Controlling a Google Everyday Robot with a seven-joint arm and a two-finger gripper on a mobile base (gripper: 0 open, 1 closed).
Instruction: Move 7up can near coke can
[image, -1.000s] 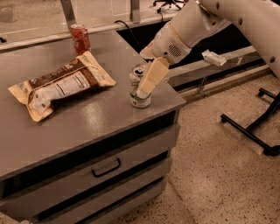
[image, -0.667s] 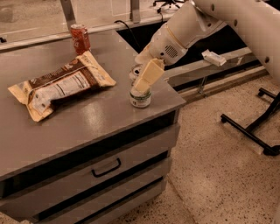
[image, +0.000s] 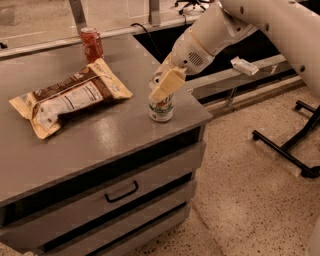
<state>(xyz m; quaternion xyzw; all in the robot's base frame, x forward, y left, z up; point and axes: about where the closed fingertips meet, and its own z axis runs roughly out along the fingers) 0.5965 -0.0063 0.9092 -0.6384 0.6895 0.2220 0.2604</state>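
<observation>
The 7up can, white and silver with green lettering, stands upright near the right front corner of the grey cabinet top. My gripper is down at the can's top and covers its upper part. The coke can, red with white script, stands upright at the back of the cabinet top, well away from the 7up can, to its far left.
A brown and cream snack bag lies flat between the two cans, left of the 7up can. The cabinet has drawers with a black handle. A black stand base is on the speckled floor at right.
My gripper has shifted slightly left over the top of the 7up can. The can itself stands in the same spot.
</observation>
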